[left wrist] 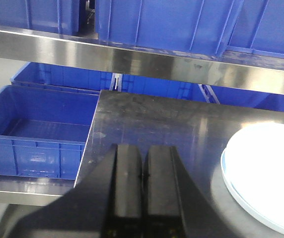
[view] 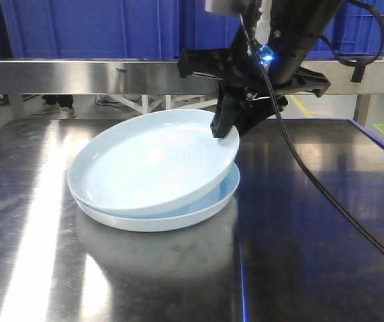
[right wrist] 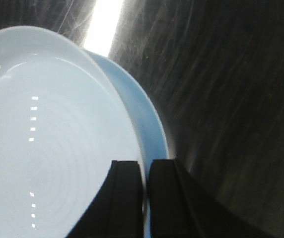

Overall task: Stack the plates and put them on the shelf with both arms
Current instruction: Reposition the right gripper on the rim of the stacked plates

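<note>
Near the middle of the bench [view: 313, 255], the front view shows two plates [view: 178, 218] stacked. The upper plate [view: 152, 164] tilts, its right rim raised and pinched by the right gripper [view: 225, 131]. Left wrist view: the left gripper [left wrist: 144, 188], jaws pressed together on nothing, hovers near the bench's left edge, well apart from the plates. Right wrist view: two fingers [right wrist: 124, 198] clamp the upper plate's rim above the lower plate [right wrist: 149, 124].
</note>
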Controlling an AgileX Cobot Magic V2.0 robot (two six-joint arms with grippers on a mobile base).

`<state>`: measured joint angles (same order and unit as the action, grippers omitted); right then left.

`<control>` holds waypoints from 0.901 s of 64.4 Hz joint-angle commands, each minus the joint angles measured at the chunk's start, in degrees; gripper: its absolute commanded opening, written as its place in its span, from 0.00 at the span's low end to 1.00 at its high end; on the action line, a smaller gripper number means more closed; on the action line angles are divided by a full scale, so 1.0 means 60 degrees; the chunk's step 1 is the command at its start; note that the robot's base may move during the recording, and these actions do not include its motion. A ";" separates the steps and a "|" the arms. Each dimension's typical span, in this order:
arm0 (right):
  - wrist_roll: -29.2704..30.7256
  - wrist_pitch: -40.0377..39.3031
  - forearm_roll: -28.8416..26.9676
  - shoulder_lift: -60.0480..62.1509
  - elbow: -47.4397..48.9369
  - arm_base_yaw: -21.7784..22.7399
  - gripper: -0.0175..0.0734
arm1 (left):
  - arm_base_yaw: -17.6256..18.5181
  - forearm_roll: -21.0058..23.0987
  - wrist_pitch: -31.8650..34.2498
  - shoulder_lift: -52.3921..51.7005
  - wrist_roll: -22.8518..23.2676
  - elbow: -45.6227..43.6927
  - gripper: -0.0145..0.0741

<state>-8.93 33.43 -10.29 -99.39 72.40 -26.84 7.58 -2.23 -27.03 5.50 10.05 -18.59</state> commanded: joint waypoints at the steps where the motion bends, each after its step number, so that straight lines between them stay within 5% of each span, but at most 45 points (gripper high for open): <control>1: 0.0111 -0.0366 -0.0031 0.0411 0.0331 -0.0005 0.57 | 0.0014 -0.0017 0.0802 0.0113 0.0111 -0.0242 0.26; 8: 0.0111 -0.0286 0.0069 0.0411 0.0331 -0.0005 0.67 | 0.0014 -0.0017 0.0802 0.0113 0.0111 -0.0242 0.26; 58: 0.0111 0.0183 0.0077 -0.0262 0.0310 -0.0005 0.67 | 0.0014 -0.0017 0.0802 0.0113 0.0111 -0.0242 0.26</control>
<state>-8.69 36.29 -10.09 -103.21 72.52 -26.84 7.58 -2.32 -27.03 5.50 10.05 -18.59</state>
